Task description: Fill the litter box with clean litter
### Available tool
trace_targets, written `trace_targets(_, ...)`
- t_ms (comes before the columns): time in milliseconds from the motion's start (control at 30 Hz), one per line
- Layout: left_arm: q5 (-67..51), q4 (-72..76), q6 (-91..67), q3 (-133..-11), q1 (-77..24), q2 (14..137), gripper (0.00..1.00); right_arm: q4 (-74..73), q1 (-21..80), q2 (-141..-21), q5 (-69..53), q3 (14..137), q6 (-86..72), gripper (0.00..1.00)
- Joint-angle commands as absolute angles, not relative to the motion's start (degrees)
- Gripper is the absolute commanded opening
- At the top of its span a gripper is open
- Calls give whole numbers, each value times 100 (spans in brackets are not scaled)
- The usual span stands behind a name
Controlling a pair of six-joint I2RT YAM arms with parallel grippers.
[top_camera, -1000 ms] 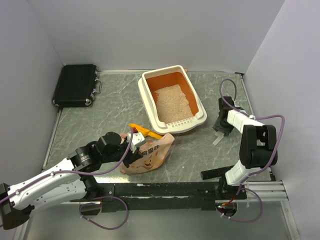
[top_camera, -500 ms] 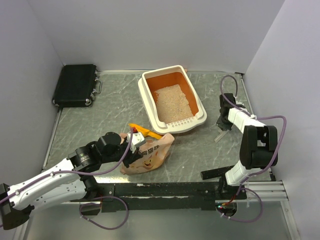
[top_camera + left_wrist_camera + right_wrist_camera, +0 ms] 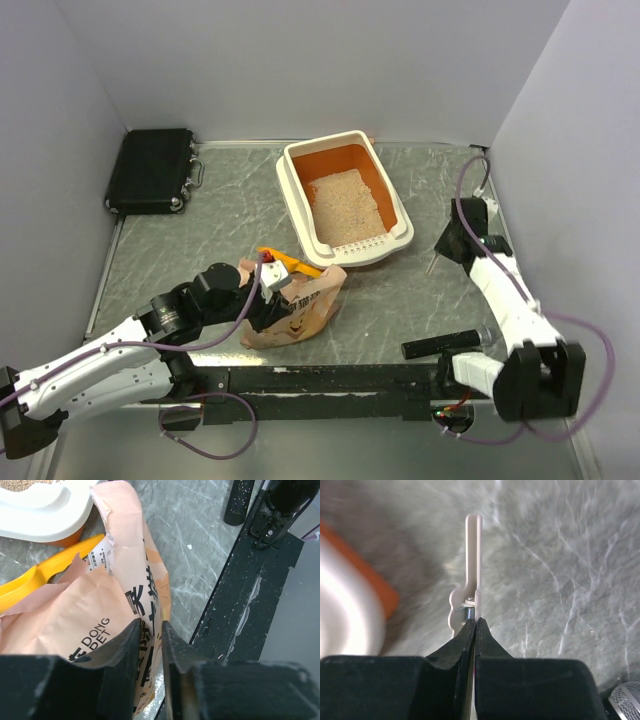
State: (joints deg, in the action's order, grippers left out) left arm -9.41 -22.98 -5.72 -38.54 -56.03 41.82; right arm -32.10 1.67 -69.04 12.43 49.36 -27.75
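A grey-green marbled tabletop [image 3: 230, 215] fills the scene under soft, even light. Plain pale lavender walls [image 3: 320, 60] rise behind it and at both its sides. A black case [image 3: 150, 170] lies at its far left corner.

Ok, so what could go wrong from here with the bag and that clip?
1. The right jaws pinch the clip only at its spring end, tip to tip, so it could twist or slip out.
2. The bag lies slumped on the table, its torn edge beside the scoop. A careless lift by the left jaws might spill its contents there rather than into the litter box.
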Motion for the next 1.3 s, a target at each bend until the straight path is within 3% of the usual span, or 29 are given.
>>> trace_targets(0,-977,-2047,-686,-4183,-5651,4105,30,-3392,421,-5725,1459,4904,-2505,0)
trace_targets(133,-661,-2171,-756,-4499,-5660,4069,33,-3375,746,-5037,1223,4825,-2382,0)
trace_targets(333,-142,-2487,-1211,-5378,-5660,4289,36,-3050,1659,-4307,-437,5184,-1837,0)
trace_targets(467,-490,-2418,-1713,-5792,-5651,4351,38,-2971,1959,-4000,-1860,5387,-1600,0)
trace_targets(833,-1704,-92,-3190,-4931,-5651,4017,40,-1664,2188,-3226,-5807,4993,-2003,0)
trace_targets(1267,-2347,1643,-3638,-4307,-5739,4359,39,-1089,3427,-3269,-5239,4948,-2452,0)
